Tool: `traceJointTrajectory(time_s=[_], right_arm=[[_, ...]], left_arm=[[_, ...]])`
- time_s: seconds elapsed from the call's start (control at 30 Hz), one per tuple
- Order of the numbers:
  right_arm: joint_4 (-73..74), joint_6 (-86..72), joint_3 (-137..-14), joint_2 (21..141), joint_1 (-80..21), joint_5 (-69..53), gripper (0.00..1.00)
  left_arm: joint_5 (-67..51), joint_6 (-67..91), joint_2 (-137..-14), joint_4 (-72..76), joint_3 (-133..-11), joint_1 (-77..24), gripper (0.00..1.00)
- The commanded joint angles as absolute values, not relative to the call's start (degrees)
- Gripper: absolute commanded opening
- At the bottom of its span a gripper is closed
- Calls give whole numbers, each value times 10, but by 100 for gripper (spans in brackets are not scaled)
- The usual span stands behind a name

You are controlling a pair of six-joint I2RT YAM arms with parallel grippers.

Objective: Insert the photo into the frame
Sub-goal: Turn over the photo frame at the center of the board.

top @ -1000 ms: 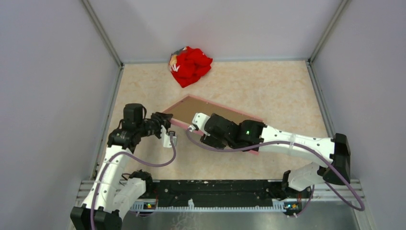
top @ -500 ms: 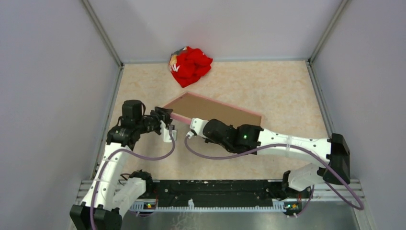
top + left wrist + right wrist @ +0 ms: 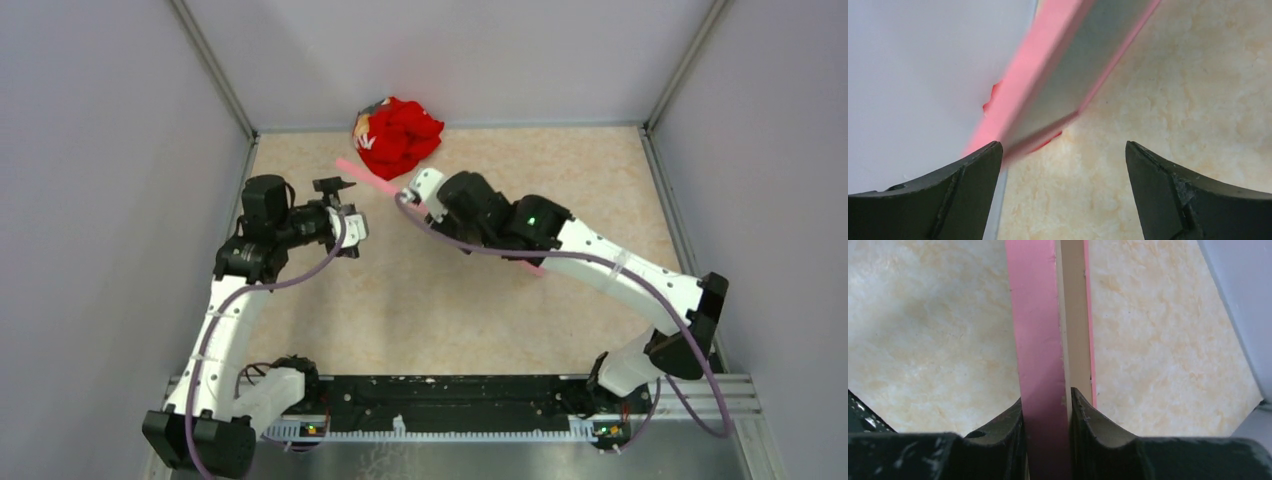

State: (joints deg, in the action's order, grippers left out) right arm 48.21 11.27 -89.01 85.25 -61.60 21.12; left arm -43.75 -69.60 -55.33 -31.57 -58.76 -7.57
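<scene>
The frame (image 3: 365,178) is tipped up on edge, and from above it shows only as a thin pink line slanting from near the red cloth toward the middle of the table. My right gripper (image 3: 424,196) is shut on its pink edge (image 3: 1035,335), one jaw on either face (image 3: 1046,412). My left gripper (image 3: 343,208) stands open just in front of the frame's far end. In the left wrist view the blurred frame (image 3: 1068,70) passes above the left fingertip (image 3: 973,175), with nothing between the jaws (image 3: 1063,172). The photo is out of view.
A red cloth bundle (image 3: 397,137) lies at the back wall, close to the frame's far end. Grey walls close in the beige tabletop (image 3: 450,320) on the left, back and right. The arm bases sit on the black rail (image 3: 450,405) at the near edge.
The frame lay nearly flat with the left gripper at its left corner and the right one at the middle of its near edge. The right gripper closed on it and swung it up on edge toward the back; the left gripper let go and opened wide.
</scene>
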Motion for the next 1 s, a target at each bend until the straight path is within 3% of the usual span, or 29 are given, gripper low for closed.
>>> traceJointTrajectory(time_s=[0.0, 0.13, 0.23, 0.43, 0.6, 0.97], right_arm=[[440, -52, -1000, 843, -521, 111, 0], [441, -170, -1008, 843, -396, -25, 0], [394, -242, -940, 827, -297, -153, 0], [296, -331, -812, 794, -181, -271, 0], [283, -361, -806, 795, -137, -300, 0], [366, -386, -947, 852, -118, -273, 0]], left_arm=[[-460, -577, -579, -334, -632, -66, 99], [-468, -510, -619, -351, -667, -58, 99], [-460, -448, -659, -367, -689, -58, 99], [-373, -366, -726, -365, -690, -56, 99], [-339, -351, -761, -373, -675, -46, 99], [-374, -340, -733, -322, -600, -37, 99]])
